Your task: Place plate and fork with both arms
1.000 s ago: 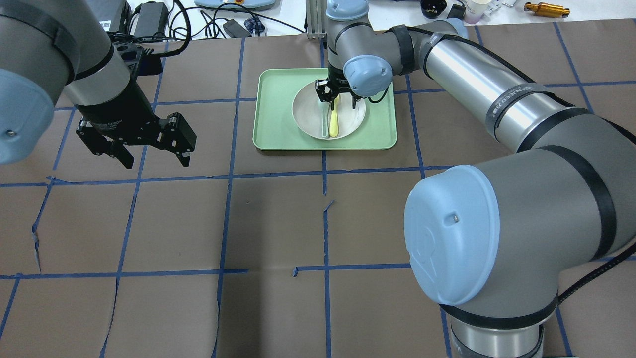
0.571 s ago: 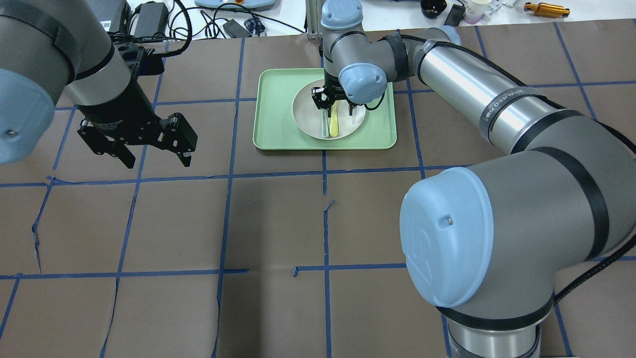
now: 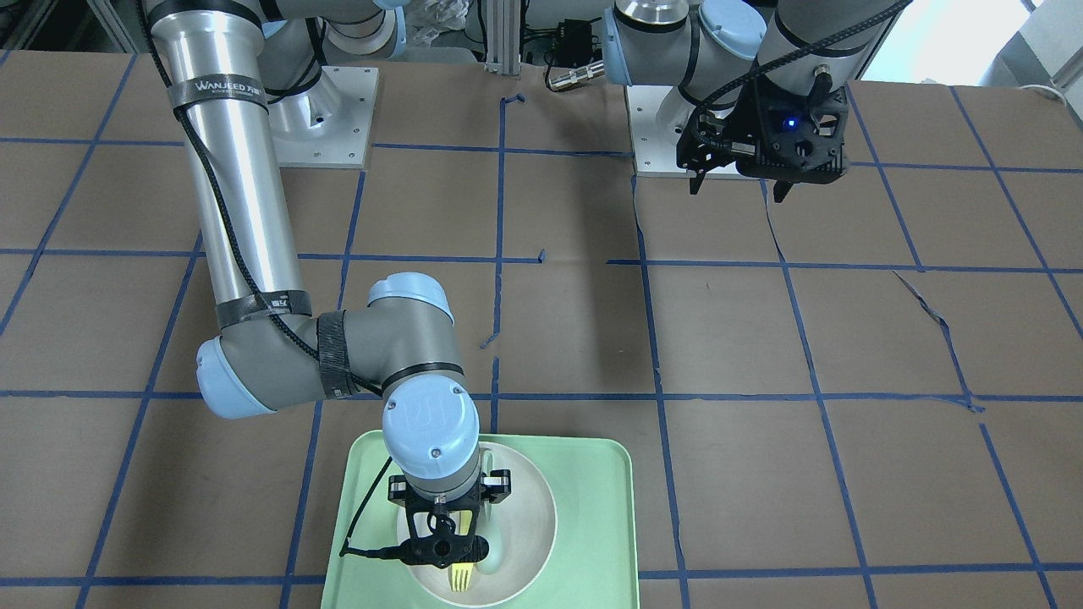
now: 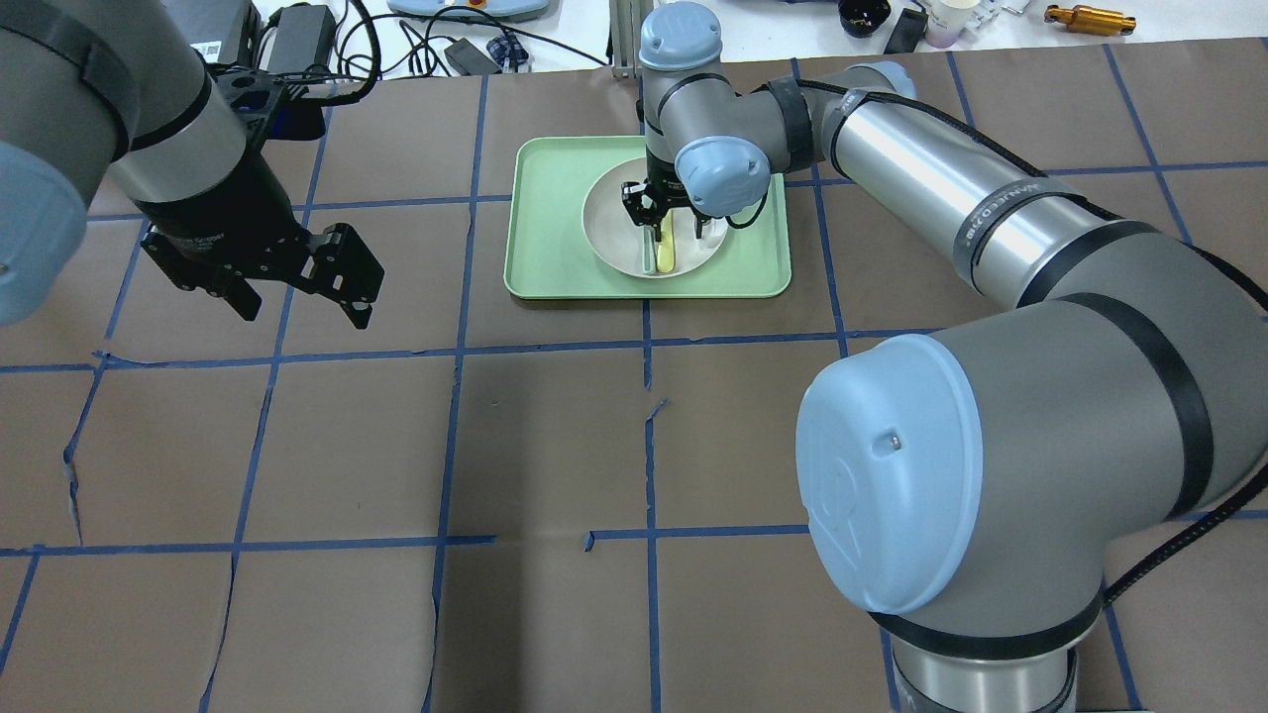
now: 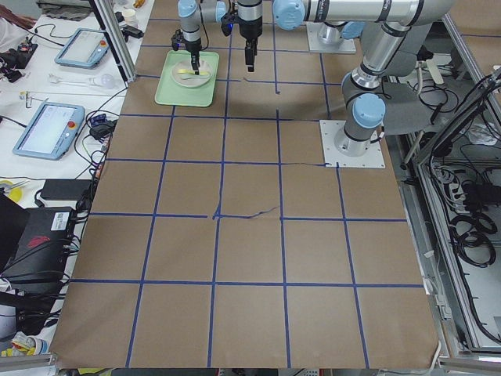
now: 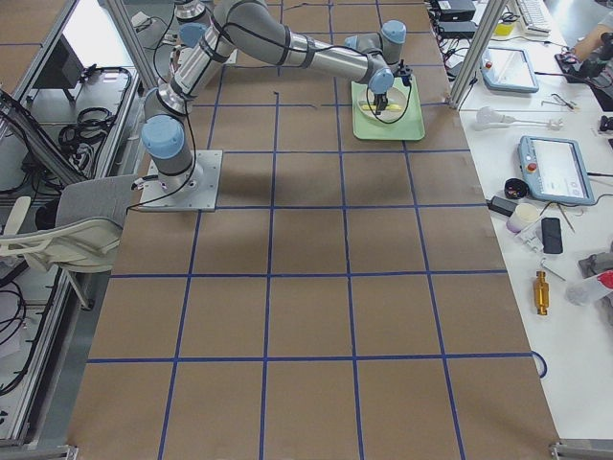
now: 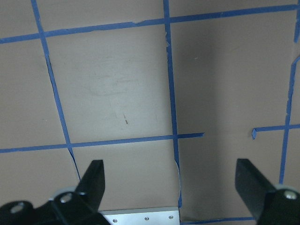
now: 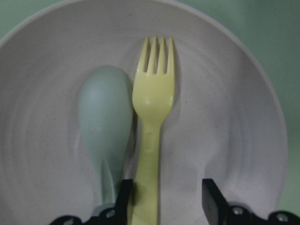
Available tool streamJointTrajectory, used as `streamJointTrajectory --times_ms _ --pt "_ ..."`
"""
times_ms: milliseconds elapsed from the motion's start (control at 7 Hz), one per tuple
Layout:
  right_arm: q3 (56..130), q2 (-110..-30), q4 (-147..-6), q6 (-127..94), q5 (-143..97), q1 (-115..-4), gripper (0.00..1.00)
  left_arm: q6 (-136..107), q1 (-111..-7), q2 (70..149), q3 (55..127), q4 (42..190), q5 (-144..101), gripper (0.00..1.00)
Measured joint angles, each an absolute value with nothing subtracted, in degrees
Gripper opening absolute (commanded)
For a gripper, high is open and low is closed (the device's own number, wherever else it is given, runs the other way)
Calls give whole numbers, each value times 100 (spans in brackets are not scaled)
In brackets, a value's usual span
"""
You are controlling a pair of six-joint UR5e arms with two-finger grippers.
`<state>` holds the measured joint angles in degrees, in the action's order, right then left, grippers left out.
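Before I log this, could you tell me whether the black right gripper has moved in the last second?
Yes: the right gripper has shifted slightly toward the robot-side edge of the mint-green rectangular tray.

Robotics lab: blue-taped grid table (image 4: 545, 446), teach pendants (image 5: 45, 130), loose cables (image 5: 470, 229).

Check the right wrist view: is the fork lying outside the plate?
No, the fork lies inside the plate, beside the spoon.

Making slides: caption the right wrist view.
Open right gripper straddles the handle of the yellow fork, beside a grey-green spoon, both lying in the off-white plate.
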<state>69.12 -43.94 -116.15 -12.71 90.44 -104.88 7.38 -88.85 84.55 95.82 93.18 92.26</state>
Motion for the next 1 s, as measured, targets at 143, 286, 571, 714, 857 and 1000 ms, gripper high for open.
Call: streamJointTrajectory --times_ms 143,286,571,714,857,1000 --pt "6939 -4396 -11650 -1278 9104 -10494 59 770 -8887 8388 9595 9350 9233 100" --pt "6947 -4396 -11667 -1286 9139 -10499 59 789 -8889 8327 9617 9403 9236 100" --pt "6952 -4395 -11697 -1307 9136 -10524 59 804 -8890 8338 9651 9429 9205 100" --pt "6952 -4395 -11703 -1314 9131 -10560 59 803 -8890 8397 9655 9413 9192 100" --pt "6952 -4395 -11706 -1317 9130 -10590 51 803 -8895 8437 9631 9324 9155 100" --pt "6955 -4395 -11709 -1318 9137 -10603 41 788 -8897 8456 9611 9179 9082 100"
